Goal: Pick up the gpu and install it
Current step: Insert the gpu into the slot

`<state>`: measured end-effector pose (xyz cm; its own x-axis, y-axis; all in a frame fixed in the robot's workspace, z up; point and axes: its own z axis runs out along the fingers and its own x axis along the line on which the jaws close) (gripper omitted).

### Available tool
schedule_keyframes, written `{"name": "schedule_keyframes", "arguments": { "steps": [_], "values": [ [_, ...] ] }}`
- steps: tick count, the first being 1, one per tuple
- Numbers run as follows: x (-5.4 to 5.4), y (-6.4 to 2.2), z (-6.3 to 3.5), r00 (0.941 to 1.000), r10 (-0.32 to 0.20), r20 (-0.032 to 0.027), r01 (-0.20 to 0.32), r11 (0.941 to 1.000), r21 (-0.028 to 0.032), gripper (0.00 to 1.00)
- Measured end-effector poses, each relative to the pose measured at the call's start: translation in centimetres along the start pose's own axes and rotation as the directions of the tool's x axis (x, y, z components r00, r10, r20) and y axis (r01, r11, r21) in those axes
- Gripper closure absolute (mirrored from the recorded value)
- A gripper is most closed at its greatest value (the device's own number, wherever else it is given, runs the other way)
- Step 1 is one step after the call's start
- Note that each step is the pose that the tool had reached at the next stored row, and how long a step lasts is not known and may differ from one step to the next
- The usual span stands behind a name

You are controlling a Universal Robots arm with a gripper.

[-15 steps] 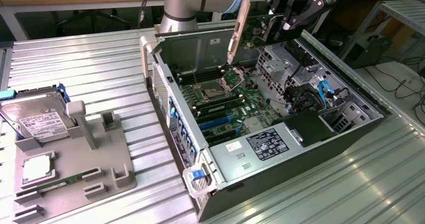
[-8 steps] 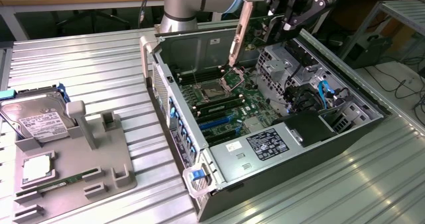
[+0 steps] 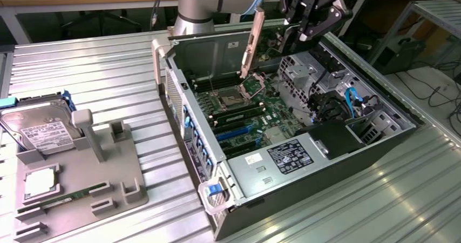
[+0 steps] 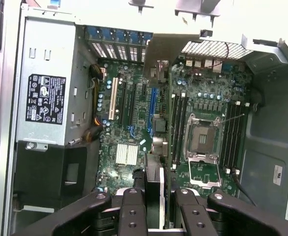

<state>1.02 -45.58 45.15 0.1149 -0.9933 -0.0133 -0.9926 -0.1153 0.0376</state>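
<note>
We find the black computer case (image 3: pixel 324 200) open on top, so the way down to its green motherboard (image 4: pixel 107 132) is free. The gripper (image 4: pixel 154 196) hangs over it, clamped on the thin black gpu card with a pale metal bracket strip (image 3: pixel 253 38). Room is narrow around the long expansion slots (image 4: pixel 151 105). The silver power supply box with a black label (image 4: pixel 45 88) crowds one side, the square metal processor socket (image 4: pixel 201 137) the other. The grey drive cage with blue cables (image 3: pixel 349 100) blocks the exterior view's right.

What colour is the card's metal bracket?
Pale beige bracket on the held card; exterior view shows it best.
</note>
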Motion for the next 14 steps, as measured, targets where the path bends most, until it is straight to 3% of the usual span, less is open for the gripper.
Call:
{"name": "schedule_keyframes", "arguments": {
  "steps": [14],
  "values": [
    [0.0, -0.06, 1.75, 1.0000, 0.001, -0.0003, -0.001, 1.0000, 0.0016, 0.73]
  ]
}}
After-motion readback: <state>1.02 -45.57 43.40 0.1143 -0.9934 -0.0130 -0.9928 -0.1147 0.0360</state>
